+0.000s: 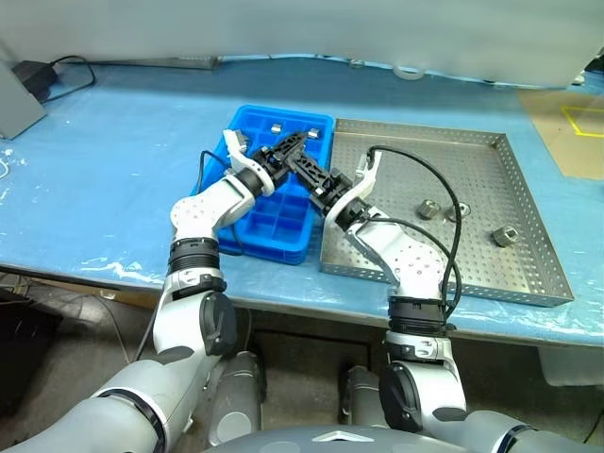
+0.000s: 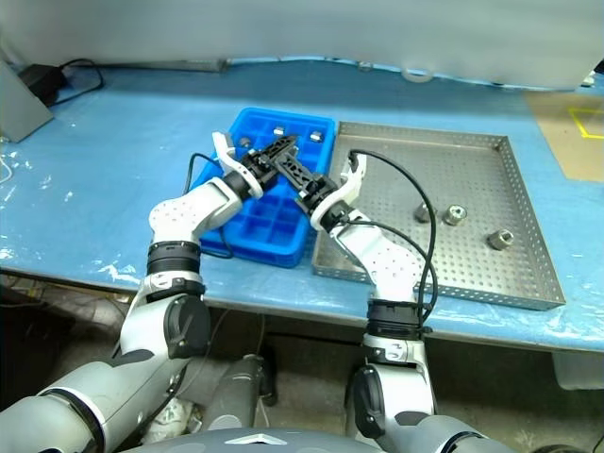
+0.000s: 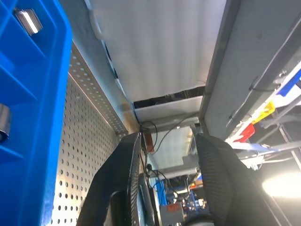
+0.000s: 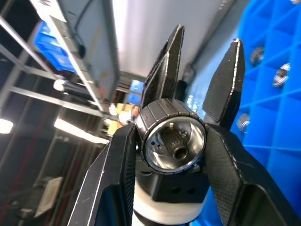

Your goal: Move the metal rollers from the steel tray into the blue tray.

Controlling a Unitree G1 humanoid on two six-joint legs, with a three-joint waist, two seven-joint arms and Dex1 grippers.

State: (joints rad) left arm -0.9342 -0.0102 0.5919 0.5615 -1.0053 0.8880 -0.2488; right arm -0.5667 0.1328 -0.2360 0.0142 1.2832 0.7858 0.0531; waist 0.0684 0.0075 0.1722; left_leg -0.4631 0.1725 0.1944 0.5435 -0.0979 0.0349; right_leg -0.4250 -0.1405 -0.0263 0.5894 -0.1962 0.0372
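Right gripper (image 4: pixel 175 141) jaws clamped on roller (image 4: pixel 173 139) over blue tray (image 1: pixel 283 222); left gripper (image 1: pixel 294 143) jaws part-open, empty. Risk: grippers collide, roller slips.

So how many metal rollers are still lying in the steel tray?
3 metal rollers: two sit close together near the middle of the steel tray, one just left of the other; the third lies nearer its right rim. The arms may hide more.

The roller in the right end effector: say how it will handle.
The roller looks like solid metal, so probably heavy for its size and rigid. Its grooved, shiny round sides may slip between the fingers, and it would likely roll if dropped sideways.
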